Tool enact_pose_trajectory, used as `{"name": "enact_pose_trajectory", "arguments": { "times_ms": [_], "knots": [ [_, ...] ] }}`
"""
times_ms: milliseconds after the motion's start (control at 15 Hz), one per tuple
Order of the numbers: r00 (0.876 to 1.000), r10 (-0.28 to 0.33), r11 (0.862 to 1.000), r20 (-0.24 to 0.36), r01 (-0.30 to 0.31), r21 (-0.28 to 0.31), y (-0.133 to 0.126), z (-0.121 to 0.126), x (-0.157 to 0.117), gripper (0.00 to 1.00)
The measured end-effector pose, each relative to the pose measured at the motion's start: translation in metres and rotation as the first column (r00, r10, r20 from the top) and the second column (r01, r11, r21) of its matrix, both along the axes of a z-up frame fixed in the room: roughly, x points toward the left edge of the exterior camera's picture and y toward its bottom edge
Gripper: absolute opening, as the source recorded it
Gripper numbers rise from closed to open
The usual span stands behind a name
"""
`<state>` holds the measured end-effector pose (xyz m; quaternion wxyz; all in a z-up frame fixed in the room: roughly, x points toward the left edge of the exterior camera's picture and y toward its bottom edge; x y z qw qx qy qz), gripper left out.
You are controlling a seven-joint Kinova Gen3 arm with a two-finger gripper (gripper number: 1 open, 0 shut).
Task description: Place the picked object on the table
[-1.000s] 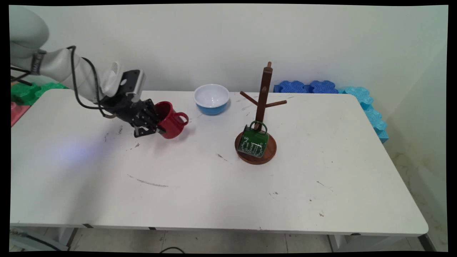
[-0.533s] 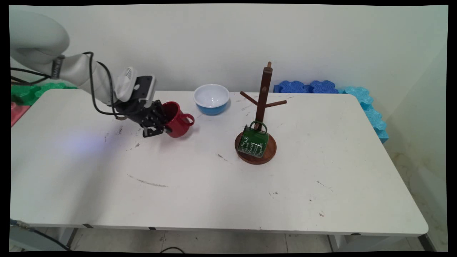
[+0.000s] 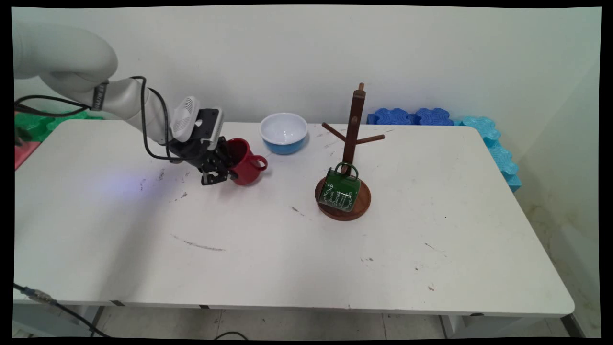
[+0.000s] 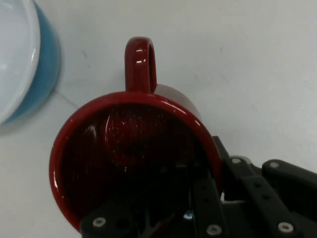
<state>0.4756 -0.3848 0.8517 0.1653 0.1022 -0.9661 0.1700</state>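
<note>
I am pinching the red mug point(image 3: 245, 161) by its rim in my gripper point(image 3: 221, 168), gripping firmly, tilted beside the blue bowl point(image 3: 283, 132).

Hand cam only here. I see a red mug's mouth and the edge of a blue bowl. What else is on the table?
Observer: In the main view a wooden mug tree stands right of the blue bowl, a little nearer the camera.
Operator: Anything on it?
Observer: A green mug hangs tilted by its handle from a low peg, above the round base; the two upper pegs are bare.
</note>
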Motion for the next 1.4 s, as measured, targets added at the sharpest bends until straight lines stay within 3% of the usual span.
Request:
{"name": "enact_pose_trajectory", "arguments": {
  "times_ms": [733, 800, 1400],
  "knots": [
    [0.999, -0.029, 1.000, 0.031, 0.029, 0.000, -0.010, -0.011, -0.009, 0.00],
    [0.999, -0.032, 0.999, 0.033, 0.032, -0.001, -0.011, -0.011, -0.009, 1.00],
    [0.998, -0.050, 0.999, 0.043, 0.051, -0.014, -0.017, -0.012, -0.011, 1.00]
  ]
}}
